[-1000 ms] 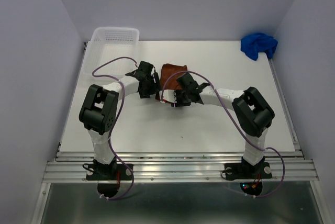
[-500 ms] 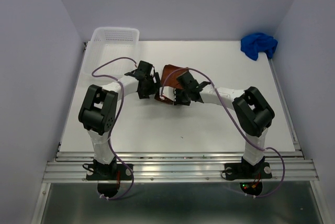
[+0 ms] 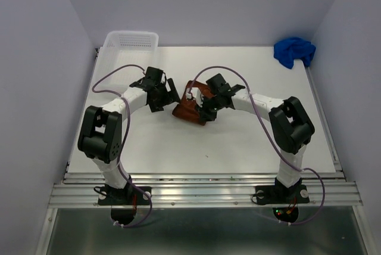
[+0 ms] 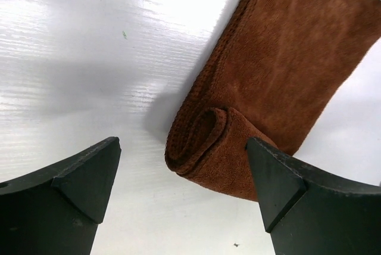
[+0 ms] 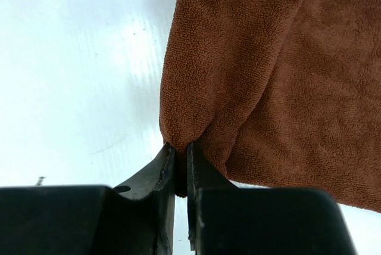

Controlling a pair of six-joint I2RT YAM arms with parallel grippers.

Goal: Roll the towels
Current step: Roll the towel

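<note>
Right wrist view, rust-brown towel (image 5: pixel 268 88) edge pinched in right gripper (image 5: pixel 180 149)

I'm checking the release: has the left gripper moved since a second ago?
Yes. In the top view the left gripper has drawn back leftward from the rust-brown towel, nearer the white basket, jaws open.

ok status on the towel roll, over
Left end effector open, by the rolled end. Right end effector shut on rust-brown towel, one end partly rolled. Blue towel bunched at far right corner. Nothing in the way.
</note>
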